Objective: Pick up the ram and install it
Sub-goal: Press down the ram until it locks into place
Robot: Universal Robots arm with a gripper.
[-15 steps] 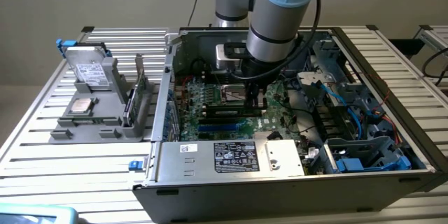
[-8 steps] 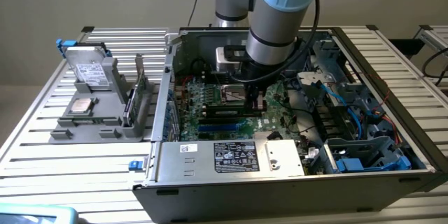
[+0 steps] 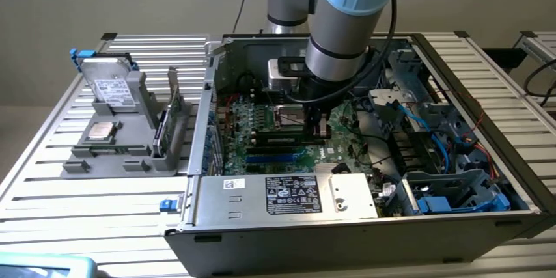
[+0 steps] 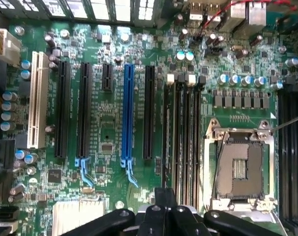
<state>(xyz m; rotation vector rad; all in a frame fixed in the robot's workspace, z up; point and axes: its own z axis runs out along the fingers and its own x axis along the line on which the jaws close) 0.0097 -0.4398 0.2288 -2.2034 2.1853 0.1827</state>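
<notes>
Green motherboard (image 4: 109,113), one blue slot (image 4: 128,113), black slots (image 4: 62,108), pale-blue-capped grey arm (image 3: 343,24)

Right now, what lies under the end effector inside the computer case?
The green motherboard: the end effector hangs over its black memory slots, beside the open processor socket. The slot ends beneath it are covered.
</notes>
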